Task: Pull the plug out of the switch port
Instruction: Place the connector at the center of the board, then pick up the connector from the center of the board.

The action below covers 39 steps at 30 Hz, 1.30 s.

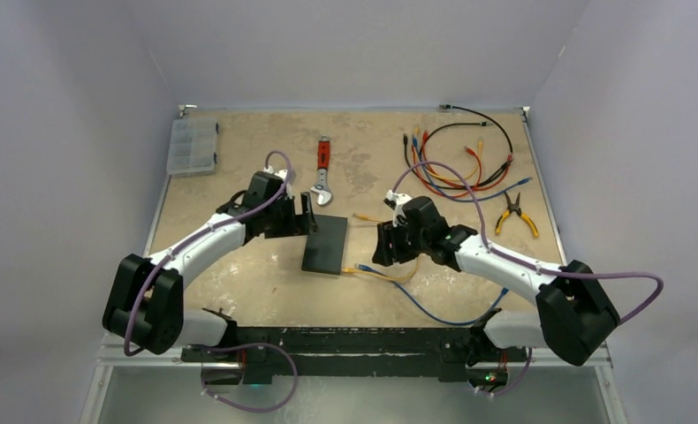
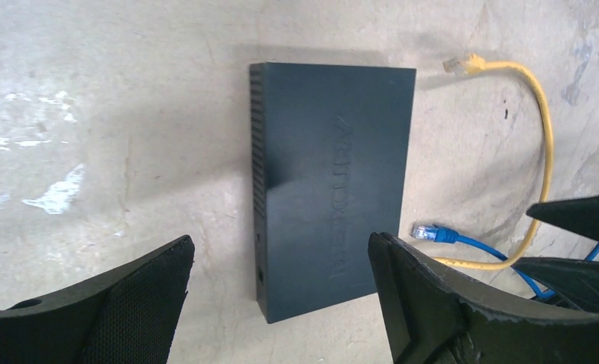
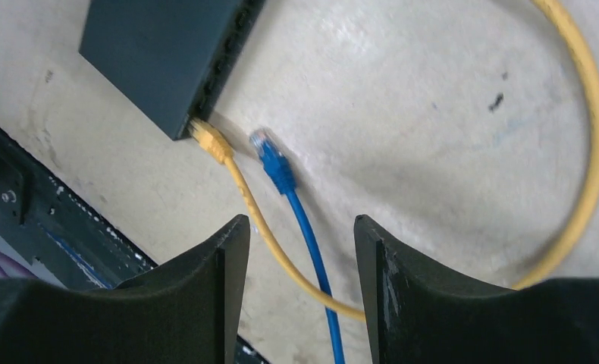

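Note:
The flat black switch lies mid-table between both arms, also in the left wrist view and the right wrist view. A yellow plug sits at the port on the switch's near corner, and its yellow cable loops away. A blue plug lies loose on the table just beside it, clear of the switch. My right gripper hovers open above both cables and holds nothing. My left gripper stands open over the switch's far end, its fingers off the box.
A red-handled wrench lies behind the switch. A clear compartment box sits at the far left corner. A bundle of coloured cables and yellow-handled pliers lie at the back right. The table's dark front rail runs close to the switch.

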Each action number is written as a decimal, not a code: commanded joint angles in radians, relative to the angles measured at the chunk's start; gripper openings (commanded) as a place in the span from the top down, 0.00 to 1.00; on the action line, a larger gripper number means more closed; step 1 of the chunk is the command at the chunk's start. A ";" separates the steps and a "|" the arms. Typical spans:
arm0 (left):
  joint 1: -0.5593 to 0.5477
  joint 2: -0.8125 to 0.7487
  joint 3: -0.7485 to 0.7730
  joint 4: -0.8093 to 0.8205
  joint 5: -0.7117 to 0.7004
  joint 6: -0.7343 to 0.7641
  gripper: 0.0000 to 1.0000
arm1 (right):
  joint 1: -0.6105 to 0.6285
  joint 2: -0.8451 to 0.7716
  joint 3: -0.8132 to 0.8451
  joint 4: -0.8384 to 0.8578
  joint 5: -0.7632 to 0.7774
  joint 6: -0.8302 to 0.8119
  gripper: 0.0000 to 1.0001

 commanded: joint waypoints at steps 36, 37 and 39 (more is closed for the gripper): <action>0.085 0.048 0.122 -0.175 -0.161 0.252 0.15 | 0.289 0.008 0.130 -0.336 0.216 0.131 1.00; 0.085 0.049 0.118 -0.176 -0.169 0.251 0.15 | 0.291 -0.020 0.124 -0.317 0.173 0.116 1.00; 0.085 0.050 0.116 -0.175 -0.170 0.248 0.15 | 0.292 -0.079 0.105 -0.284 0.092 0.093 1.00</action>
